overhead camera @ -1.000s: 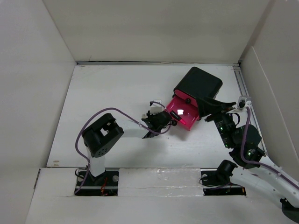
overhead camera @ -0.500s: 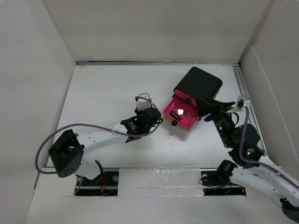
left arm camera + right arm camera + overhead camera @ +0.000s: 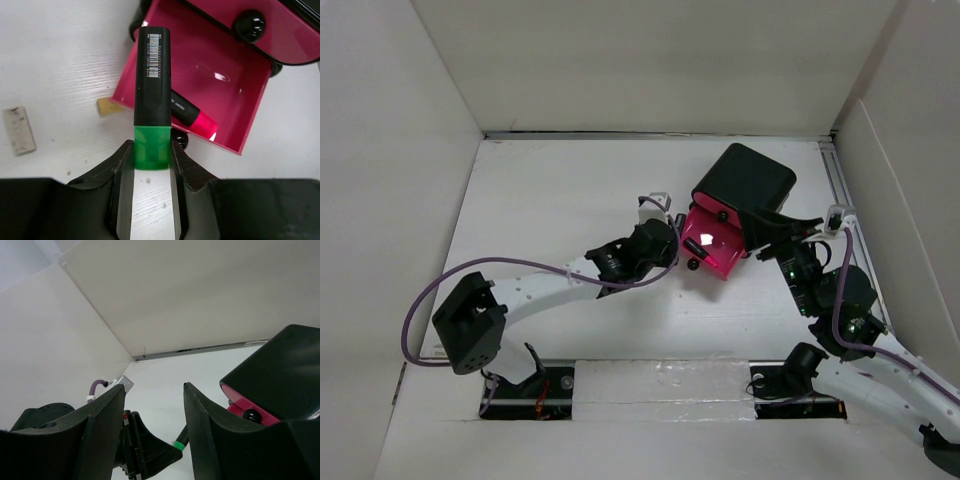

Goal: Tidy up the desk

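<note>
One green highlighter (image 3: pixel 152 75), one pink highlighter (image 3: pixel 194 115), one cabinet (image 3: pixel 750 182), one white block (image 3: pixel 19 129)

Barcode label (image 3: pixel 154 52) on highlighter (image 3: pixel 152 100); digits unreadable.

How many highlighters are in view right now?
2. The green highlighter is held in the left gripper; the pink highlighter lies inside the open pink drawer. More may be hidden in the black cabinet.
</note>
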`<state>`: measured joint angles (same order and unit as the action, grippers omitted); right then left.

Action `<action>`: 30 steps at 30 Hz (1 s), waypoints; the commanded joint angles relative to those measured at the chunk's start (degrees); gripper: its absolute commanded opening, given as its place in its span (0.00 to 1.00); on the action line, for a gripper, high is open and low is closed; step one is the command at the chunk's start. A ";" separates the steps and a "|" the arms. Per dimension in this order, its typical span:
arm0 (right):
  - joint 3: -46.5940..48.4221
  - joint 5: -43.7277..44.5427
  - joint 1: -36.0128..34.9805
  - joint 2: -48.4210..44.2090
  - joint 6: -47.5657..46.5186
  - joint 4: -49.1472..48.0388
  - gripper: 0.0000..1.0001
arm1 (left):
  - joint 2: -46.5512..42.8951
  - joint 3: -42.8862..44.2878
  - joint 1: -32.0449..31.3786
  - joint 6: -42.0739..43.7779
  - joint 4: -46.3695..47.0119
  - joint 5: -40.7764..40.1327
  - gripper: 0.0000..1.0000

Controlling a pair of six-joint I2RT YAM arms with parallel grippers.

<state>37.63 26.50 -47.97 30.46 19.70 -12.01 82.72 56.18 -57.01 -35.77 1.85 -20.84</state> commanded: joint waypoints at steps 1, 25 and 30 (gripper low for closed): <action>0.87 -0.75 0.42 0.22 0.07 -1.52 0.56 | 1.21 3.40 -0.29 3.24 3.86 6.33 0.05; 0.87 -0.49 0.42 0.22 0.16 -1.52 0.56 | 18.44 23.09 -0.29 9.49 -12.57 10.56 0.07; 0.87 -0.05 0.42 0.13 0.25 -1.52 0.56 | 21.16 25.11 -0.29 9.75 -11.00 10.64 0.18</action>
<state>37.63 26.52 -47.97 30.52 19.73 -12.01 103.15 78.24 -57.01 -27.38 -9.74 -10.28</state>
